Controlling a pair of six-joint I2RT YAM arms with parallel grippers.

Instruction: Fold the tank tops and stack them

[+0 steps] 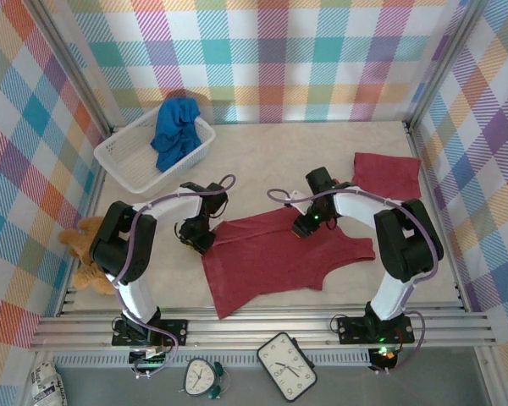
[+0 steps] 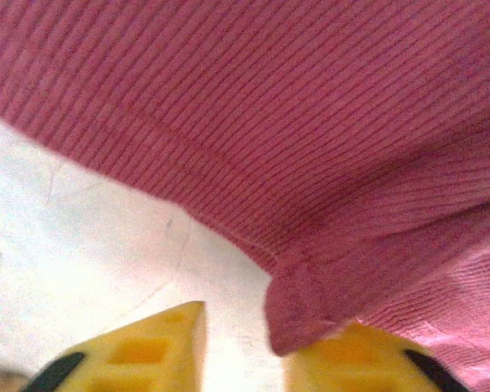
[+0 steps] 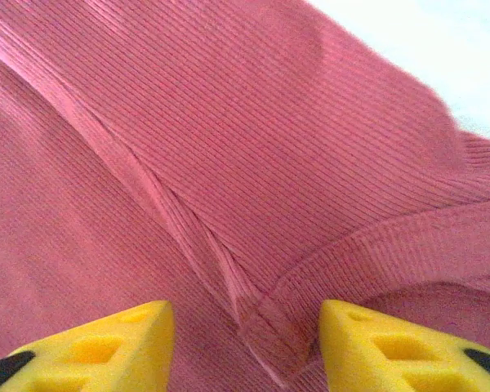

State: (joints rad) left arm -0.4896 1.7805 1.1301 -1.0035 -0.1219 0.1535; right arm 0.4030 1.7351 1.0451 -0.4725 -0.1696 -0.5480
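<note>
A dark red tank top (image 1: 279,258) lies spread flat mid-table, straps toward the right. My left gripper (image 1: 199,235) sits at its left top corner, open; a corner of the cloth (image 2: 302,310) rests on the right finger (image 2: 351,363), and bare table shows between the fingers. My right gripper (image 1: 309,222) is low over the top's far edge, open, its fingertips (image 3: 131,335) standing either side of a hemmed fold (image 3: 269,318). A second dark red tank top (image 1: 388,173) lies folded at the back right. The blue tank top (image 1: 176,131) is bunched in the basket.
The white mesh basket (image 1: 123,165) stands at the back left. A brown teddy bear (image 1: 83,254) lies at the left edge by the left arm. Checked walls close in three sides. Clocks (image 1: 286,365) lie below the front rail.
</note>
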